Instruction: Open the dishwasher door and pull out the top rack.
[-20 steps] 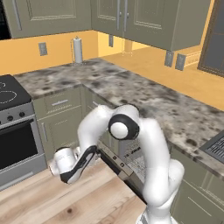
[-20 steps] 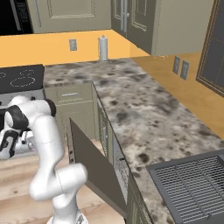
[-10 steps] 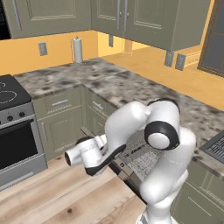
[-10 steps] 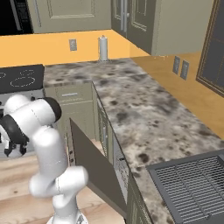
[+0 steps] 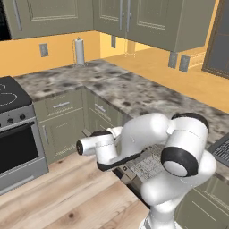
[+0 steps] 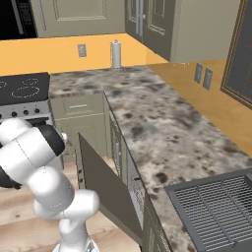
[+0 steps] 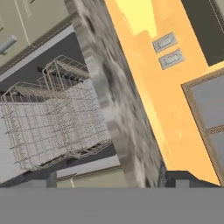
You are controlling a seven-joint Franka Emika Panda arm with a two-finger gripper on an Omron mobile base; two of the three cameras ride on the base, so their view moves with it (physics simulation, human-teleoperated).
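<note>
The speckled stone counter [image 6: 162, 133] ran the length of the corner, and under it the olive cabinets [image 5: 60, 118] lined the wall, with the stove [image 5: 15, 134] off at the far end. Down on the wood floor [image 5: 67, 197], the dishwasher door [image 6: 106, 189] hung open, tipped out from the cabinet front and showing its dark grey face in the right base view. The white arm [image 5: 147, 138] was folded low across it, forearm reaching out over the floor in the left base view. From the hand camera, the top rack [image 7: 52, 118], a light wire basket, sat in the dark opening below the counter edge, partly out past the front. The gripper [image 5: 80, 146] was at the end of that forearm, pointed toward the dishwasher; its fingers were hard to make out, but they stood spread wide and nothing was seen between them. A paper towel roll [image 6: 116, 54] stood upright at the back of the counter.
</note>
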